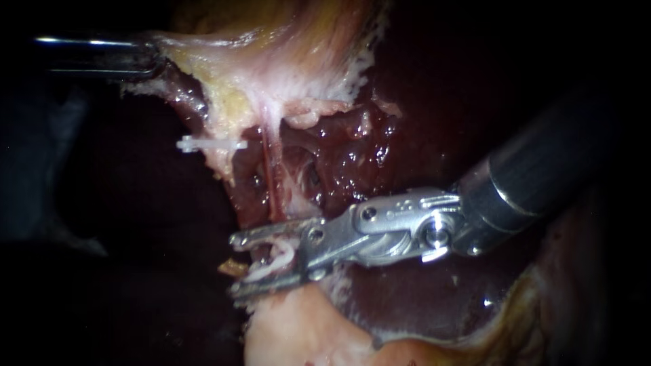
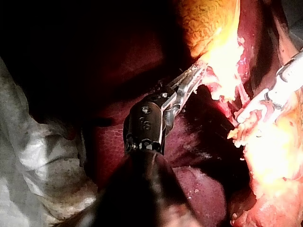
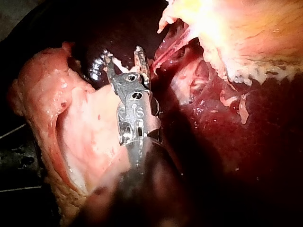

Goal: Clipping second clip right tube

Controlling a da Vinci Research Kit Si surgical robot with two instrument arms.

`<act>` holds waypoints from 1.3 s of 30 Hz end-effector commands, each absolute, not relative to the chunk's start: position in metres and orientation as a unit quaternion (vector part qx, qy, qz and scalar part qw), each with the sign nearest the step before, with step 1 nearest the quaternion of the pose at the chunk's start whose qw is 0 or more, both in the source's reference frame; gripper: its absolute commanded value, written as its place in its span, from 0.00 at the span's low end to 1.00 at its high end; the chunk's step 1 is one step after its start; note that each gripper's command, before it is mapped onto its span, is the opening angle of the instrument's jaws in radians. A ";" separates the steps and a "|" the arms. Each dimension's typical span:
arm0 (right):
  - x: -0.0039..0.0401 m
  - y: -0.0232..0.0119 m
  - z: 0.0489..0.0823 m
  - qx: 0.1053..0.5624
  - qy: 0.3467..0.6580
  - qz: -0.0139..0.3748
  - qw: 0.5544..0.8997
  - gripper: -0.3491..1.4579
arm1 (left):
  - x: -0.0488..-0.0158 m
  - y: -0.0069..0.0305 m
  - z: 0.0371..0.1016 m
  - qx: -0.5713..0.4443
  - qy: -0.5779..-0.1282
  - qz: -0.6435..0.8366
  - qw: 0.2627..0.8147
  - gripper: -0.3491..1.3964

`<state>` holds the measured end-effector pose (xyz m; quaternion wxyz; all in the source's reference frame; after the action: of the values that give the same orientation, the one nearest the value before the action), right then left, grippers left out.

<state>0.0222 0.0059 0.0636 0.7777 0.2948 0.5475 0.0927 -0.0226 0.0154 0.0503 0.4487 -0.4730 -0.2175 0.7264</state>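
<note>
Endoscope view: the left instrument (image 1: 154, 59) comes in along the top, its jaws closed on the edge of the gallbladder (image 1: 271, 61), which is drawn taut. A placed clip (image 1: 211, 144) sits across a pale strand. Just beside it the thin red right tube (image 1: 271, 183) runs down over the liver (image 1: 359, 159) to the right instrument (image 1: 251, 261). That instrument's jaws stand narrowly apart, gripping a white loaded clip (image 1: 278, 261) between them; whether the tube lies inside them I cannot tell

Left wrist view: the left jaws bite into bright pale tissue, with the right instrument well ahead and to one side

Right wrist view: the right jaws form a fork with a pale bit between them; the tube runs just beside one jaw
</note>
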 end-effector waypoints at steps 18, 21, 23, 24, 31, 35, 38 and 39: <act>0.0162 0.0084 0.0599 0.288 0.551 0.112 0.776 0.43 | -0.0224 0.0155 0.0500 -0.473 -0.218 0.726 0.449 0.00; 0.0151 0.0090 0.0598 0.285 0.551 0.116 0.776 0.43 | -0.0223 0.0156 0.0499 -0.473 -0.219 0.726 0.449 0.00; 0.0146 0.0092 0.0599 0.285 0.551 0.116 0.776 0.43 | -0.0223 0.0156 0.0499 -0.473 -0.219 0.726 0.448 0.00; 0.0143 0.0093 0.0601 0.285 0.551 0.116 0.776 0.43 | -0.0222 0.0156 0.0499 -0.473 -0.219 0.726 0.448 0.00; 0.0135 0.0099 0.0614 0.291 0.545 0.136 0.775 0.44 | -0.0221 0.0156 0.0495 -0.473 -0.220 0.726 0.449 0.00; 0.0139 0.0100 0.0624 0.299 0.538 0.153 0.773 0.44 | -0.0222 0.0155 0.0495 -0.473 -0.220 0.726 0.449 0.00; 0.0145 0.0097 0.0631 0.303 0.535 0.162 0.772 0.44 | -0.0222 0.0155 0.0495 -0.473 -0.220 0.726 0.449 0.00; 0.0147 0.0096 0.0634 0.303 0.534 0.165 0.772 0.44 | -0.0222 0.0155 0.0495 -0.473 -0.220 0.726 0.449 0.00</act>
<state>0.0149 0.0096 0.0635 0.7712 0.3045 0.5332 0.1683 -0.0222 0.0155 0.0495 0.4486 -0.4728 -0.2201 0.7258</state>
